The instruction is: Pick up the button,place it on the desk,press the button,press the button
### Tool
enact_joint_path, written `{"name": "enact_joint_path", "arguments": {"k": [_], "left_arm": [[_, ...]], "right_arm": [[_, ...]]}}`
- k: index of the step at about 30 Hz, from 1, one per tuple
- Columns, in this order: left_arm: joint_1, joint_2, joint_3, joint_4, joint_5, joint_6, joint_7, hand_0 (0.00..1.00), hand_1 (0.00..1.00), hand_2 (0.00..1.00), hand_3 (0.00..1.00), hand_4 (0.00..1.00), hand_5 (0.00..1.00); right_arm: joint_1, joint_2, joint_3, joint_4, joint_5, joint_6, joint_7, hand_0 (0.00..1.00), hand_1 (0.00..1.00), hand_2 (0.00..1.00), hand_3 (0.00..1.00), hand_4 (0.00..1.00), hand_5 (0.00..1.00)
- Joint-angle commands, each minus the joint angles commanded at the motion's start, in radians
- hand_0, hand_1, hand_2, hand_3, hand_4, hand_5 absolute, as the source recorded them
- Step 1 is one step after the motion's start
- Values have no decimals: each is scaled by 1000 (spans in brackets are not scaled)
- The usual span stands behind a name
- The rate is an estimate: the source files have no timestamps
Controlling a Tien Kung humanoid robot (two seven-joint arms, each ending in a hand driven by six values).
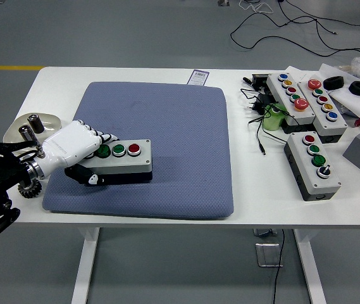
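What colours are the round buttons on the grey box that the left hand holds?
Two green and one red on the grey button box, in the head view.
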Motion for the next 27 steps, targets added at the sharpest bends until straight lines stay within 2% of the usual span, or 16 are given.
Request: {"name": "enact_joint_path", "arguments": {"k": [3,4,9,10,14,15,21,22,27], "left_arm": [[-2,3,-1,2,0,4,-6,50,131,159,381,899,373],[-3,4,-1,2,0,6,-7,186,300,314,502,905,385],[-9,2,2,7,0,-7,1,186,300,314,502,905,385],[-9,2,2,10,0,-17,5,381,493,563,733,904,393],[-9,1,1,25,0,-29,10,381,493,563,733,904,393],[-9,2,0,27,0,-30,11,494,625,730,859,906,396],[-9,2,-4,24,0,-55,18,494,625,730,859,906,396],[-7,2,-4,21,0,-69,21,722,792,913,998,944,427],[1,2,-18,5,0,-123,37,722,792,913,998,944,427]], "right_arm": [[0,0,-1,0,1,0,0,673,658,674,624,310,173],[1,0,-1,0,2,0,0,673,658,674,624,310,173],[1,0,-1,0,-2,1,0,673,658,674,624,310,173],[2,0,-2,0,-1,1,0,673,658,674,624,310,173],[2,0,-5,0,2,1,0,673,658,674,624,310,173],[2,0,-5,0,2,1,0,673,658,674,624,310,173],[2,0,-1,0,-3,1,0,673,658,674,624,310,173],[1,0,0,0,-4,2,0,673,658,674,624,310,173],[0,0,4,0,-9,2,0,673,658,674,624,310,173]]}}
